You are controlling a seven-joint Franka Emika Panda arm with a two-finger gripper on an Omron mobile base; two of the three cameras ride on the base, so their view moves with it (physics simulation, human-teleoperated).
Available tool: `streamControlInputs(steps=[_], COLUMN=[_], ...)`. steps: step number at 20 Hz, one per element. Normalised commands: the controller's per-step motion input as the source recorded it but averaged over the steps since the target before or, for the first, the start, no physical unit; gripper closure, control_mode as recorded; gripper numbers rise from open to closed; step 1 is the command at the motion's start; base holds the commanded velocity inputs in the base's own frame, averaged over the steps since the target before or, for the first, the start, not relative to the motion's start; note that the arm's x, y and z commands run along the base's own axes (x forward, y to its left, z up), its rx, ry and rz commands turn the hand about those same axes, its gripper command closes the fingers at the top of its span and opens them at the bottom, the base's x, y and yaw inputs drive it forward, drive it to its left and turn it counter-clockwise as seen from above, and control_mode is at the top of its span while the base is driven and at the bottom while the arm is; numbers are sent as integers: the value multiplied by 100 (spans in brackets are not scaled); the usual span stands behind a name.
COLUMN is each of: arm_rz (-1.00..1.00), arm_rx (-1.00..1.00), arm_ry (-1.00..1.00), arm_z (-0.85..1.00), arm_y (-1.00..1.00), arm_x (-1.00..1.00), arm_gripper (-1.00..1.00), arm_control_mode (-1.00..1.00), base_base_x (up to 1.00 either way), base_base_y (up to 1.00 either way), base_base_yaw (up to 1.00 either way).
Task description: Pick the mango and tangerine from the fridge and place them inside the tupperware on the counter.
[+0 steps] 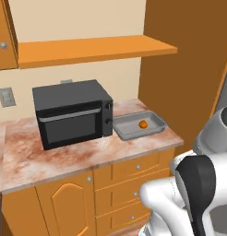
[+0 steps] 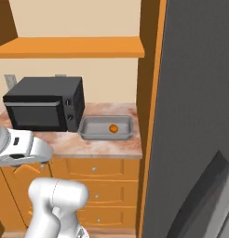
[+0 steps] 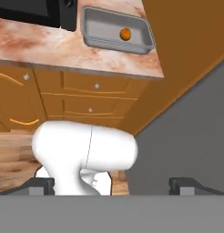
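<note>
The grey tupperware (image 1: 155, 120) (image 2: 88, 128) (image 3: 93, 32) sits at the right end of the marbled counter (image 1: 64, 154) (image 2: 107, 146) (image 3: 45, 45). The small orange tangerine (image 1: 143, 124) (image 2: 113, 128) (image 3: 125, 33) lies inside it. The mango is out of view. To the right rises the fridge (image 2: 195, 111) (image 3: 186, 132), its grey face turned to me and a dark handle (image 2: 207, 195) low on it. My gripper (image 3: 113, 185) is open and empty. It hangs well back from the counter, above its edge, and looks down at the tray.
A black microwave (image 1: 71, 113) (image 2: 44, 104) stands just left of the tupperware. An orange shelf (image 1: 92, 48) runs above it. Drawers with silver knobs (image 1: 134, 168) lie under the counter. A tall brown panel (image 1: 184, 69) separates counter and fridge.
</note>
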Motion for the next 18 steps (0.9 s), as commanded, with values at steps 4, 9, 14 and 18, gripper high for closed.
streamControlInputs(steps=[4,9,14,18], arm_rz=[0,0,0,0], arm_rx=[0,0,0,0], arm_ry=[0,0,0,0], arm_z=[0,0,0,0], arm_y=[0,0,0,0], arm_x=[0,0,0,0], arm_gripper=[-100,-100,-100,-100], arm_control_mode=[100,100,100,100], base_base_x=[-100,-100,-100,-85], base_base_y=[0,0,-30,-67], base_base_yaw=[0,0,-21,-38])
